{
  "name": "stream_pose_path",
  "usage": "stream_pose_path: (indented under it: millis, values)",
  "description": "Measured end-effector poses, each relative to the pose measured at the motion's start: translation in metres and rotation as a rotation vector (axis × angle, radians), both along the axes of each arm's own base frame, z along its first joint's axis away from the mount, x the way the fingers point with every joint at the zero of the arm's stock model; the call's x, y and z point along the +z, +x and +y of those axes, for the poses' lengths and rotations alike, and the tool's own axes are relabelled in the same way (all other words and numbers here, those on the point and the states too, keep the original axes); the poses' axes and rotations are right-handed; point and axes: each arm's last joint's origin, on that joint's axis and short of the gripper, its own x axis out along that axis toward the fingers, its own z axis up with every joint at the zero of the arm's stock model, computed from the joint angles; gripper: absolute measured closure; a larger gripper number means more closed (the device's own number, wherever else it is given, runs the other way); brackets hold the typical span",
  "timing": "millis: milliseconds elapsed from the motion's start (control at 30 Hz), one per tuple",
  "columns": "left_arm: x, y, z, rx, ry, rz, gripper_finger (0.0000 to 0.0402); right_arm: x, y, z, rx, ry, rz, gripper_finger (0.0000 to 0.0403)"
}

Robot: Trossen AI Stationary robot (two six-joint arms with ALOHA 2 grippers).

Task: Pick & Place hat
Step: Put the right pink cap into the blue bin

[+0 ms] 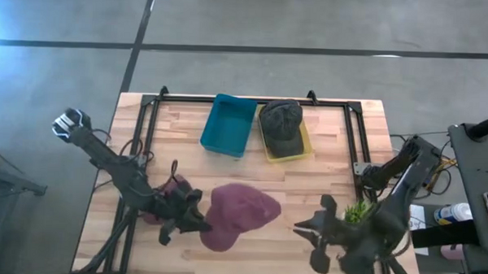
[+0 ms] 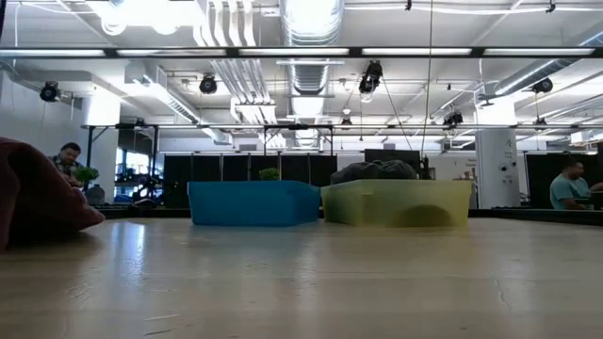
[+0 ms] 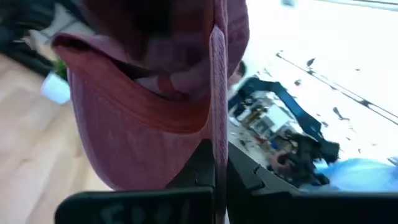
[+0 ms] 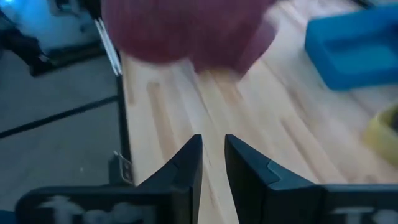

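Hat (image 1: 240, 214), maroon, pinched by L gripper (image 1: 199, 225) on table (image 1: 324, 180).

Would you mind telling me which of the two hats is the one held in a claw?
The maroon hat at the table's near side: the left claw is shut on its edge. The dark grey hat lies untouched in the yellow bin.

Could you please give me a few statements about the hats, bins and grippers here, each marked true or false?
1. The left gripper is shut on the maroon hat. True.
2. The blue bin holds a hat. False: it shows nothing inside.
3. The dark hat lies in the yellow bin. True.
4. The right gripper grips the maroon hat. False: it is apart from the hat, holding nothing.
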Motion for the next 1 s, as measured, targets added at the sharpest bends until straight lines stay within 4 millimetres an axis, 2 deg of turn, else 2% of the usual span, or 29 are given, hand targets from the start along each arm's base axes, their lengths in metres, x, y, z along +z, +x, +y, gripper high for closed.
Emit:
stream_pose_path:
  millis: [167, 433, 533, 667, 1000]
  values:
    - [-0.002, 0.006, -0.006, -0.046, 0.051, -0.019, 0.0397, 0.037, -0.006, -0.025, 0.041, 0.05, -0.052, 0.0314]
    - [0.0, 0.016, -0.012, -0.076, 0.102, -0.045, 0.0397, 0.056, 0.009, -0.054, 0.154, 0.169, -0.059, 0.022]
    - [0.002, 0.021, -0.011, -0.07, 0.113, -0.053, 0.0397, 0.056, 0.017, -0.054, 0.2, 0.165, -0.07, 0.0187]
    - [0.002, 0.027, -0.009, -0.07, 0.118, -0.051, 0.0397, 0.05, 0.026, -0.054, 0.222, 0.128, -0.047, 0.0163]
    - [-0.001, 0.037, 0.001, -0.087, 0.112, -0.041, 0.0397, 0.051, 0.032, -0.049, 0.256, 0.139, -0.08, 0.0162]
